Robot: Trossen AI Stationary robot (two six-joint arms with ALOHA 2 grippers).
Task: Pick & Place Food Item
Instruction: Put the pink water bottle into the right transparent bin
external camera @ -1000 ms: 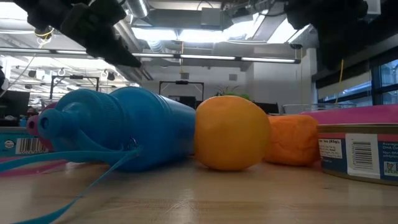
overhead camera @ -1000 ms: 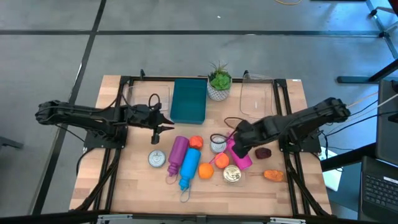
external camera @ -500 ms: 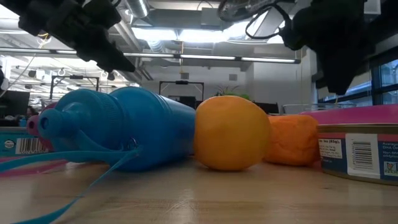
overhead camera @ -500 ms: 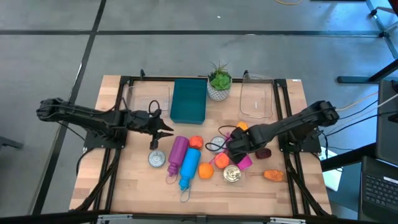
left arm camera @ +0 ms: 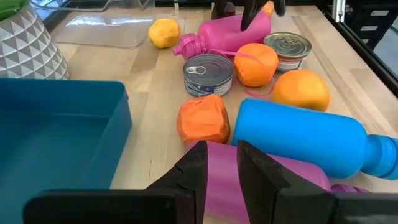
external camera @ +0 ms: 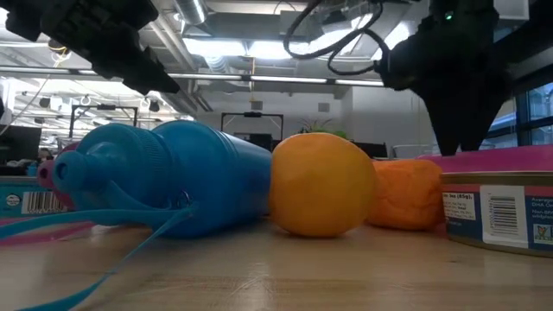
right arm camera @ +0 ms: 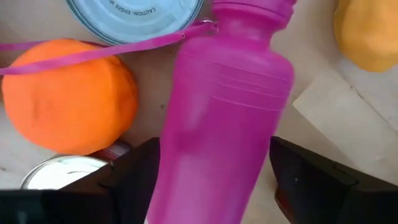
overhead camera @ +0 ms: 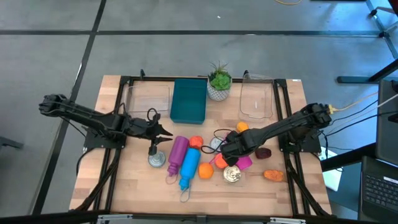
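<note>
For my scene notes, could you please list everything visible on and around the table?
table: one, light wood, under everything
bin: one, teal, back centre
potted plant: one, green, right of the bin
clear trays: two, one on each side at the back
purple bottle: one, lying mid-table
blue bottle: one, beside the purple one
pink bottle: one, right of centre
cans: three, silver, among the bottles
oranges: two, between the blue and pink bottles
lemon: one, yellow, near the right tray
left gripper: dark, jaws slightly apart, empty, left of the purple bottle
right gripper: dark, jaws open astride the pink bottle
</note>
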